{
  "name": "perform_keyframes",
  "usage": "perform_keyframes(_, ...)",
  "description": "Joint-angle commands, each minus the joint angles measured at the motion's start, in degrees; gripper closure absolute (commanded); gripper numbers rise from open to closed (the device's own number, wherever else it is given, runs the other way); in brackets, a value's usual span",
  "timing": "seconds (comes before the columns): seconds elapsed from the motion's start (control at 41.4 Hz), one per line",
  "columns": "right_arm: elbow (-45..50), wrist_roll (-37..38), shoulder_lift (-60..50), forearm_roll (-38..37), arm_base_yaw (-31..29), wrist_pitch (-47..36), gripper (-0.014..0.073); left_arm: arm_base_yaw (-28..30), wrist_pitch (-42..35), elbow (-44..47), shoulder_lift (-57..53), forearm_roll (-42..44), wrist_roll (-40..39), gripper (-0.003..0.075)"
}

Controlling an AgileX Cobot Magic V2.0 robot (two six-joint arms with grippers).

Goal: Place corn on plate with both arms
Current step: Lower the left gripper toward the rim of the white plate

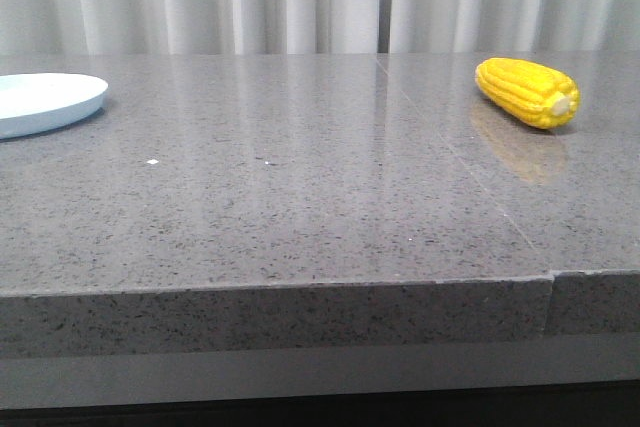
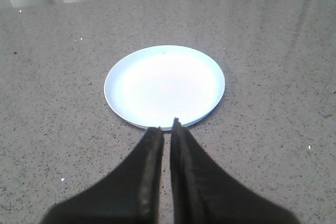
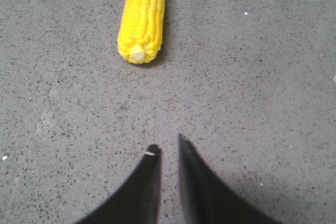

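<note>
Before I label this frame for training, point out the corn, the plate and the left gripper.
corn (image 1: 524, 92): front view, middle of the cob's kerneled body.
plate (image 2: 118, 72): left wrist view, on its low rim.
left gripper (image 2: 166, 128): left wrist view, midway between the tips of its nearly closed fingers.

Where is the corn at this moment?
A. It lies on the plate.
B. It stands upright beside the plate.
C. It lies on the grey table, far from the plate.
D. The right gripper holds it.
C: the corn lies on its side on the table, far right, while the plate sits bare at the far left edge; the right gripper holds nothing.
</note>
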Motion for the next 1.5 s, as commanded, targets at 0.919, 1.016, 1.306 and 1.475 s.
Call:
perform_keyframes(0.919,-1.97,-0.34,-0.16,-0.50,-0.04,-3.63,0.0072,7.81,4.42,-19.55,33.64,4.23,-0.01,0.0187)
perform_keyframes(1.016,-1.97,-0.34,-0.16,-0.50,-0.04,-3.63,0.0072,11.16,7.31,-24.05,39.30,-2.71,5.72,0.0187)
perform_keyframes(1.306,-1.97,-0.34,-0.16,-0.50,-0.04,-3.63,0.0072,15.10,9.87,-34.70,53.35,-16.11,15.11,0.0187)
perform_keyframes(1.475,-1.97,-0.34,-0.16,-0.50,-0.04,-3.63,0.0072,15.10,9.58,-38.45,58.88,-17.54,15.11,0.0187)
